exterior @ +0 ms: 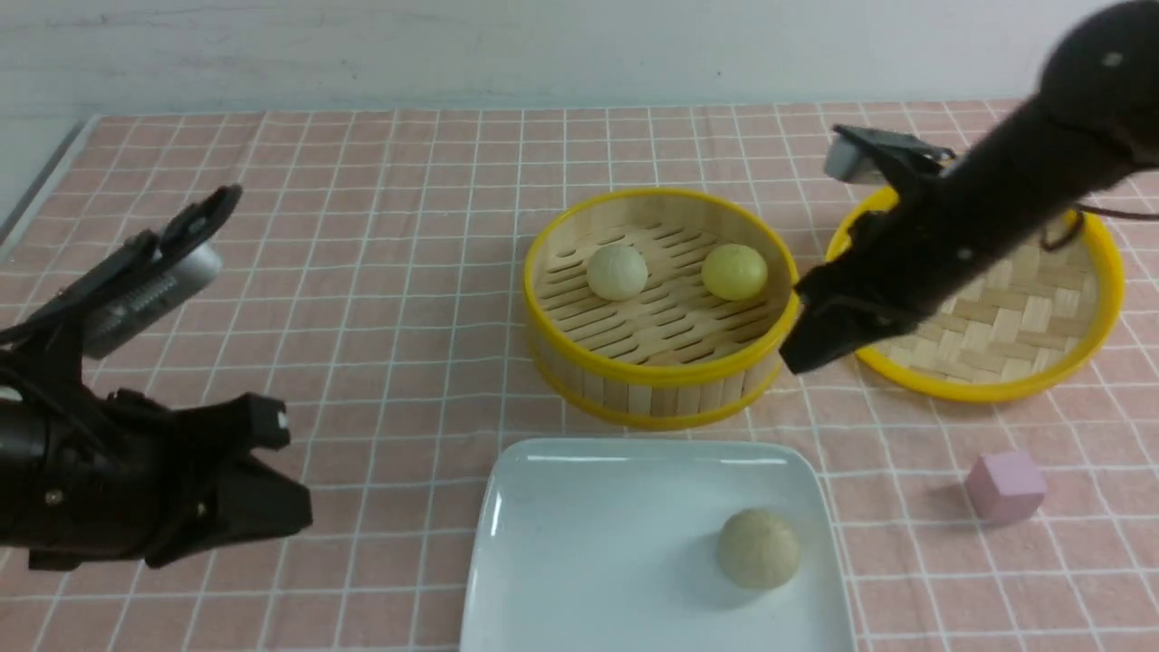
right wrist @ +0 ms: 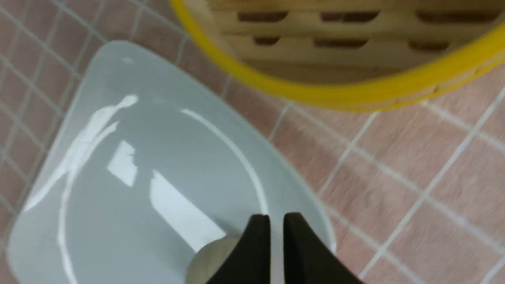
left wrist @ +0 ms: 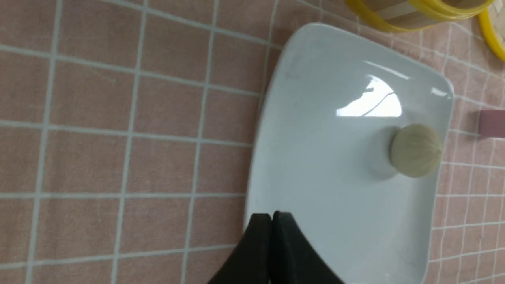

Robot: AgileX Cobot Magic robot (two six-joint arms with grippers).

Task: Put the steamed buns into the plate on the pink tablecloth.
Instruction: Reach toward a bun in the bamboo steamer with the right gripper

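Note:
On the pink tablecloth point(exterior: 362, 272) lies the white plate point(exterior: 589, 543) point(left wrist: 327, 157) point(right wrist: 118, 221), near the front edge. A tan steamed bun point(exterior: 758, 548) point(left wrist: 415, 150) point(right wrist: 209, 260) rests on its right part. A cream-white bun point(exterior: 617, 272) and a pale yellow bun point(exterior: 734, 272) sit in the bamboo steamer point(exterior: 661, 380) behind the plate. My left gripper point(exterior: 290, 507) point(left wrist: 271, 216) is shut and empty, left of the plate. My right gripper point(exterior: 801, 353) point(right wrist: 277, 217) hangs by the steamer's right front rim, its fingers a narrow gap apart and holding nothing.
The woven steamer lid point(exterior: 996, 317) lies to the right of the steamer, partly behind my right arm. A small pink cube point(exterior: 1005, 487) point(left wrist: 491, 123) stands on the cloth to the right of the plate. The steamer's yellow rim point(right wrist: 315, 90) is close to my right gripper.

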